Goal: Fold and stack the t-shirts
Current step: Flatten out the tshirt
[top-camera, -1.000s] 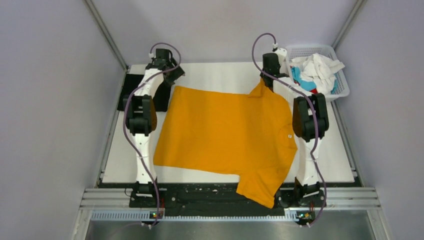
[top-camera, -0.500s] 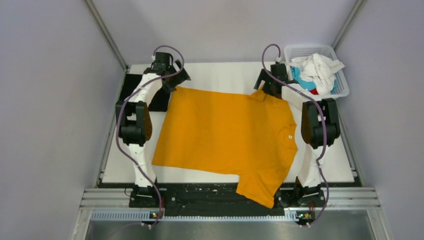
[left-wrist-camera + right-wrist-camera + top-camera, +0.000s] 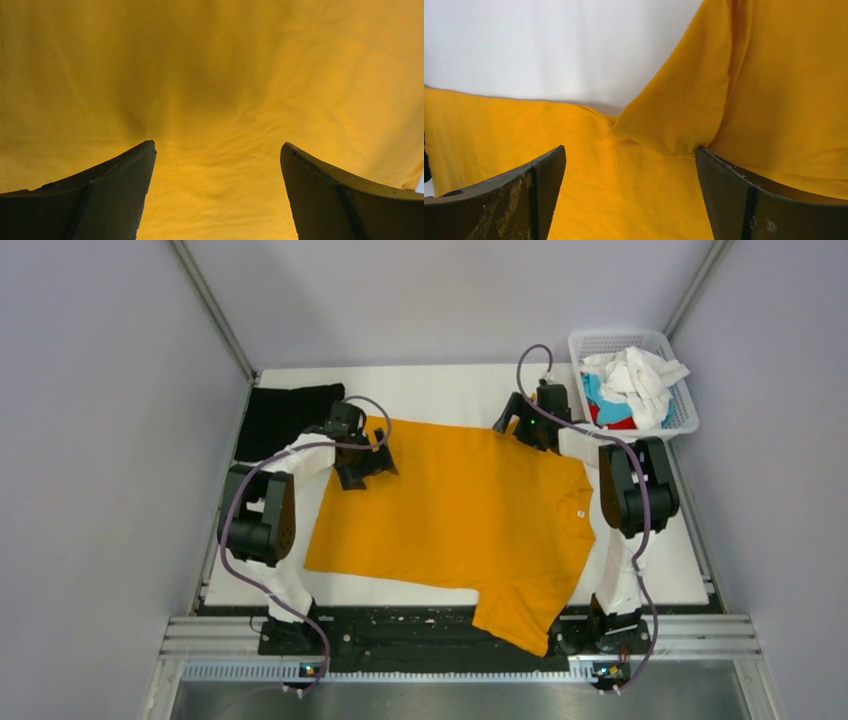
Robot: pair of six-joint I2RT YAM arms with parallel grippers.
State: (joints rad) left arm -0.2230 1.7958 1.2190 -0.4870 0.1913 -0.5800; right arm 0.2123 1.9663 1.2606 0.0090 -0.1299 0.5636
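A mustard-orange t-shirt (image 3: 460, 510) lies spread flat on the white table, collar to the right, and its near sleeve hangs over the front edge. My left gripper (image 3: 368, 462) hovers open over the shirt's far left corner. In the left wrist view the open left gripper (image 3: 217, 150) has only orange cloth (image 3: 215, 75) beneath it and grips nothing. My right gripper (image 3: 518, 430) is open above the far sleeve. The right wrist view shows the open right gripper (image 3: 630, 152) over the shirt, with the sleeve (image 3: 684, 115) folded onto the body. A folded black t-shirt (image 3: 290, 412) lies at the far left corner.
A white mesh basket (image 3: 683, 405) stands at the far right corner, holding crumpled white (image 3: 635, 375), light-blue (image 3: 594, 392) and red (image 3: 612, 420) shirts. Bare white table (image 3: 549, 45) shows beyond the orange shirt's far edge. Metal rails run along the front edge.
Both grippers have opened and let go of the orange shirt's far edge. My left arm swung nearer and rightward over the shirt, uncovering the black shirt. The right gripper shifted slightly.
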